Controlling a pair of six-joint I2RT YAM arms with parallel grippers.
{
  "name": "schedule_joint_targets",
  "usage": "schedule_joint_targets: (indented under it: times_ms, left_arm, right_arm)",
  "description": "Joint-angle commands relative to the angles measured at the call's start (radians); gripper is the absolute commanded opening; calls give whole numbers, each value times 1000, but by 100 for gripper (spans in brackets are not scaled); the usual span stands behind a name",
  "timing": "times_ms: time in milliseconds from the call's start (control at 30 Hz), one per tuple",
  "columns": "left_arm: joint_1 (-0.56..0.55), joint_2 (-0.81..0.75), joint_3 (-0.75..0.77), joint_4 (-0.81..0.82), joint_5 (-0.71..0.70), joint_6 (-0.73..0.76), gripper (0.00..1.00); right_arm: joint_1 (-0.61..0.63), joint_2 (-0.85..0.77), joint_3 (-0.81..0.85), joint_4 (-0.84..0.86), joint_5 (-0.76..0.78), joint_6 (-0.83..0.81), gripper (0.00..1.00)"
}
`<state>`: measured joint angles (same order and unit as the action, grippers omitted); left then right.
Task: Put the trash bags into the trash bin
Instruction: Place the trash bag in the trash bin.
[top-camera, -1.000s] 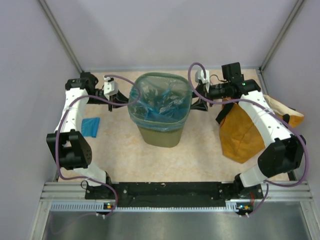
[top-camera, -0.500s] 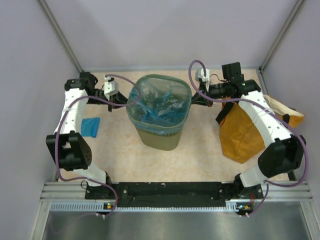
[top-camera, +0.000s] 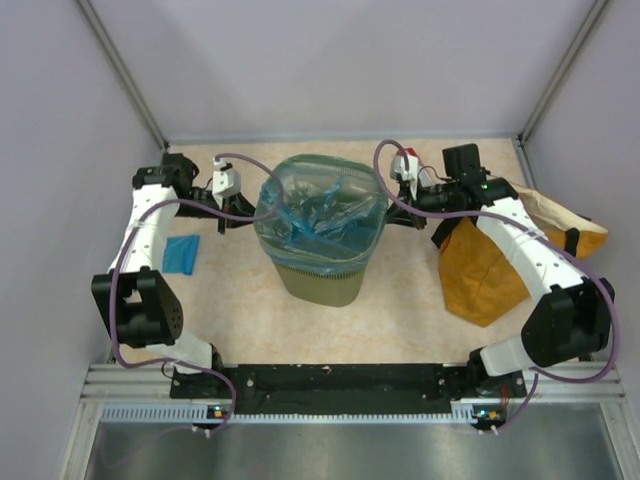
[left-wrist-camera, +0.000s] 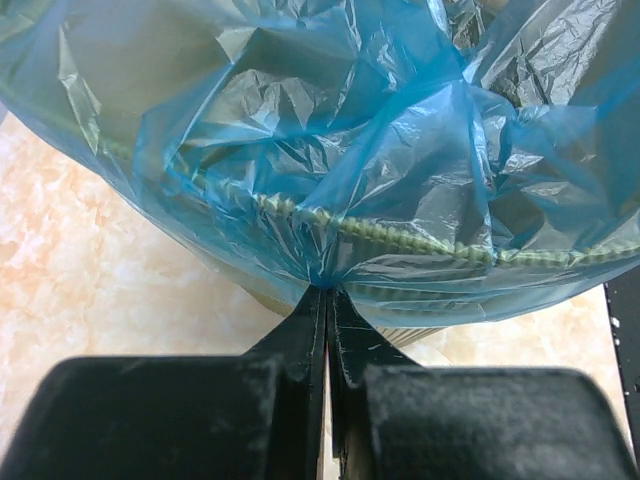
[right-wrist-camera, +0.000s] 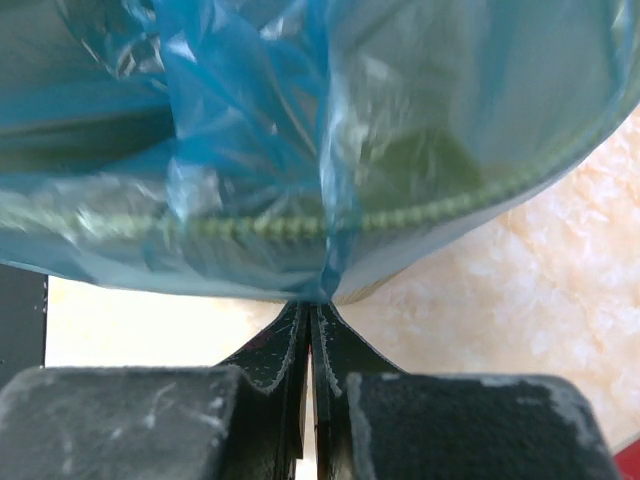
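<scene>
The olive-green mesh trash bin (top-camera: 318, 281) stands mid-table with a big crinkly light-blue trash bag (top-camera: 320, 214) draped inside it and over its rim. My left gripper (top-camera: 250, 215) is at the bin's left side, shut on the bag's hem. In the left wrist view the left gripper (left-wrist-camera: 327, 292) pinches the film (left-wrist-camera: 330, 150) just below the bin's rim (left-wrist-camera: 420, 241). My right gripper (top-camera: 392, 213) is at the bin's right side. In the right wrist view the right gripper (right-wrist-camera: 309, 305) is shut on the bag (right-wrist-camera: 250, 120) below the rim (right-wrist-camera: 480, 196). A small folded blue bag (top-camera: 181, 253) lies flat at the left.
A mustard-orange sack (top-camera: 487, 272) with black handles stands at the right, under my right forearm. Grey walls close in the back and both sides. The black arm-base rail (top-camera: 340, 381) runs along the near edge.
My right gripper has gone from open to shut on the bag's hem at the bin's right rim. Both wrists have shifted slightly, and the bag sits lower over the rim.
</scene>
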<state>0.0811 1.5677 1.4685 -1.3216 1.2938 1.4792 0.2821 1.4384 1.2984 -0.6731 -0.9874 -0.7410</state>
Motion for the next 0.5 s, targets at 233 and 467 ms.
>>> schedule_joint_targets:
  times_ms: [233, 467]
  left_arm:
    - [-7, -47, -48, 27, -24, -16, 0]
    - [-6, -70, 10, -14, -28, -29, 0]
  right_arm:
    - [2, -62, -59, 101, 30, 78, 0]
    - [-1, -130, -30, 33, 81, 86, 41]
